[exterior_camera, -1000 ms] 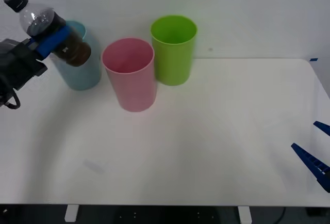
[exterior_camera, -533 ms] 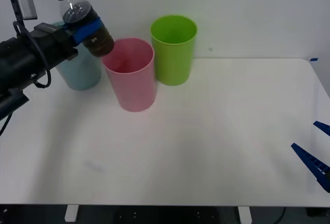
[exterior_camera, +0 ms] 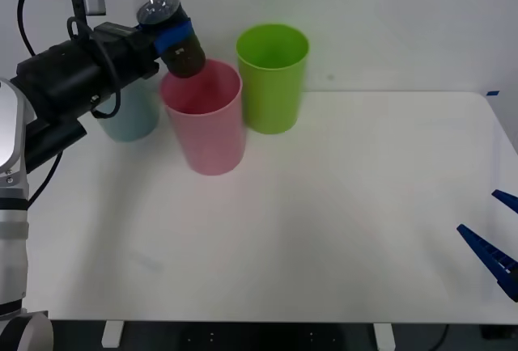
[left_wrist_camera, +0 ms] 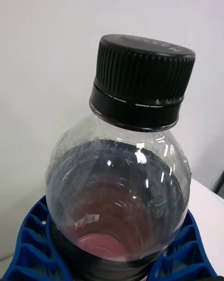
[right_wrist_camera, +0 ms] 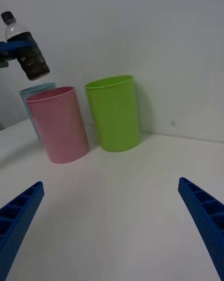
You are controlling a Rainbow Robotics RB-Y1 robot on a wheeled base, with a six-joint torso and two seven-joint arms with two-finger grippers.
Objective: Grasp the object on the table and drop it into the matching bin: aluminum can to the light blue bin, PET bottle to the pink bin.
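No readable text on the PET bottle [exterior_camera: 170,31] or bins.

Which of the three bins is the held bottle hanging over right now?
The pink bin, the middle one: the PET bottle, gripped by the left gripper, hangs over its rim, between the light blue bin and lime green bin.

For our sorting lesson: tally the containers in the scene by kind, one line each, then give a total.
Bins: 3, namely pink, blue, green
Bottles: 1, held in the left claw
Total: 4
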